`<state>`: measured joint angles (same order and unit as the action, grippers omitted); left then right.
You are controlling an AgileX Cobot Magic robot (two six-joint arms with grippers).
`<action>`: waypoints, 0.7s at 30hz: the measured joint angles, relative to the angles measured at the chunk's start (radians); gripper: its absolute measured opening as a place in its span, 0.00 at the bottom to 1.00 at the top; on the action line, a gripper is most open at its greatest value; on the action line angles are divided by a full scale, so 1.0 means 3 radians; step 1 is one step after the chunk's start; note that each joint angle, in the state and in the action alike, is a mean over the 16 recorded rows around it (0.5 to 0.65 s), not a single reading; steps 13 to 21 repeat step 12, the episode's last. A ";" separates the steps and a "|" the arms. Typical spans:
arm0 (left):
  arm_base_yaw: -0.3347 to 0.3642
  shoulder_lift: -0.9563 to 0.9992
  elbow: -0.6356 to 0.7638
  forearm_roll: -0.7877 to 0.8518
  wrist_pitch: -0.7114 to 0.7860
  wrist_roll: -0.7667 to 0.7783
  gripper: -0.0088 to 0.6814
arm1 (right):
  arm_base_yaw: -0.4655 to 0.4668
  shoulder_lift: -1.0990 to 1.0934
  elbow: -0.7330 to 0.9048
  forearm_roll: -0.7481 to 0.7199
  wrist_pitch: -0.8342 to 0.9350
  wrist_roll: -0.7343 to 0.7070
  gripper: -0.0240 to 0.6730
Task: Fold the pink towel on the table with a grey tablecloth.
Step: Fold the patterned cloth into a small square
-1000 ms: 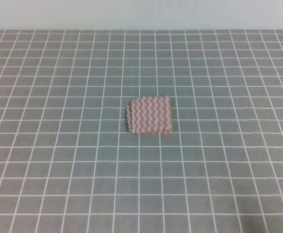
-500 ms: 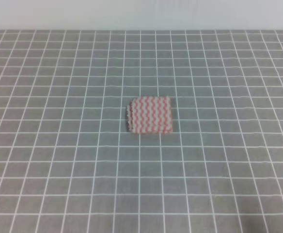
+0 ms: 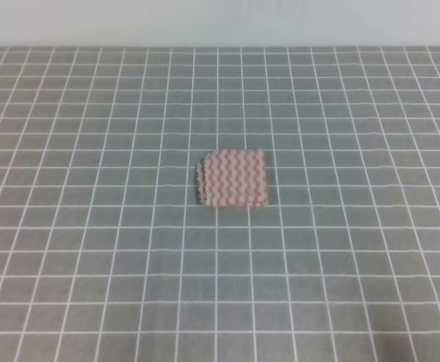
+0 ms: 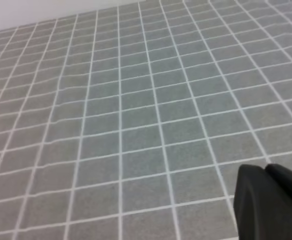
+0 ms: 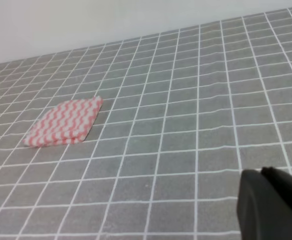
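The pink towel point(image 3: 233, 179) lies folded into a small stacked rectangle near the middle of the table with a grey tablecloth point(image 3: 92, 249). It also shows in the right wrist view point(image 5: 65, 122), far left of the gripper. Neither arm shows in the exterior high view. In the left wrist view only a dark part of the left gripper's fingers point(image 4: 268, 202) shows at the lower right, over bare grid cloth point(image 4: 136, 125). In the right wrist view a dark part of the right gripper's fingers point(image 5: 271, 205) shows at the lower right. Neither view shows how the jaws stand.
A pale wall point(image 3: 220, 23) runs along the table's far edge. The grid cloth point(image 5: 186, 150) spreads on all sides of the towel.
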<state>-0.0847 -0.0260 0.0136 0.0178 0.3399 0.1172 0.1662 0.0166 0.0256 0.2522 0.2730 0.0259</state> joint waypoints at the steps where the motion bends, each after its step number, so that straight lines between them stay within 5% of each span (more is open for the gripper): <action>1: 0.0008 -0.0003 0.0000 -0.0013 0.0020 0.0034 0.01 | 0.0000 0.0003 0.0005 -0.0001 -0.0004 0.0000 0.01; 21: 0.0016 -0.0002 0.0004 -0.0083 0.0057 0.0073 0.01 | 0.0000 0.0001 -0.0004 -0.0002 0.0004 0.0000 0.01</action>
